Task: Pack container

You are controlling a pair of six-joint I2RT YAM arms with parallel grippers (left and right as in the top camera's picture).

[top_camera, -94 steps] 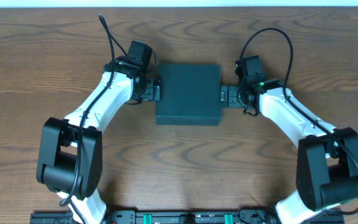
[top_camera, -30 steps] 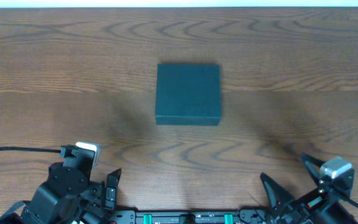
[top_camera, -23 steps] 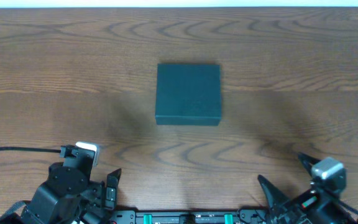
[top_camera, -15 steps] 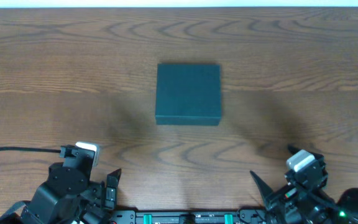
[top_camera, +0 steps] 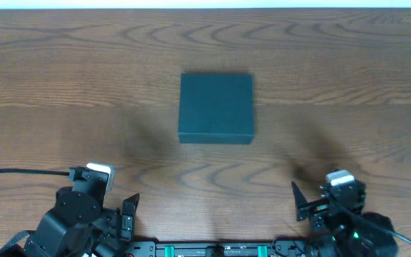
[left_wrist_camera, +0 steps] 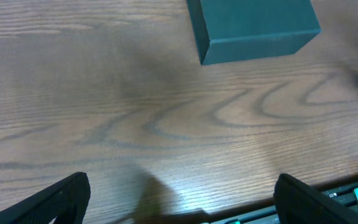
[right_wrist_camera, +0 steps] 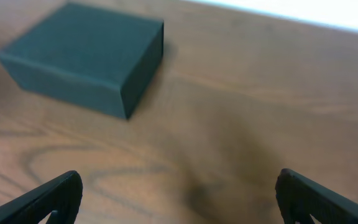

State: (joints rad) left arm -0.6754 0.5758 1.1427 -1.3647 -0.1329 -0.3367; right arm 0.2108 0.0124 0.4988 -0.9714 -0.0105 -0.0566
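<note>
A dark teal container [top_camera: 216,107] is pictured with its flat lid down on a wood-grain table [top_camera: 63,71], set a little above the centre of the overhead frame and just right of the midline, its edges roughly square to the table's. Both arms are seen low in that view, well apart from the box: the left arm in the lower left corner, the right arm in the lower right corner. The left gripper [left_wrist_camera: 182,179] is shown spread wide, its two dark fingers [left_wrist_camera: 64,198] entering at the bottom corners of the left wrist view with bare wood between them; the container [left_wrist_camera: 253,28] is seen in the upper right of that frame, partly cut off by the top edge. The right gripper [right_wrist_camera: 179,176] is likewise held wide apart, its fingers [right_wrist_camera: 319,198] showing at the bottom corners of the right wrist view, where the container [right_wrist_camera: 79,56] is seen in the upper left, one corner turned toward the camera. A black cable [top_camera: 20,173] is seen running in from the left edge toward the left arm, and a black rail with green fittings [top_camera: 212,250] lies along the bottom edge.
</note>
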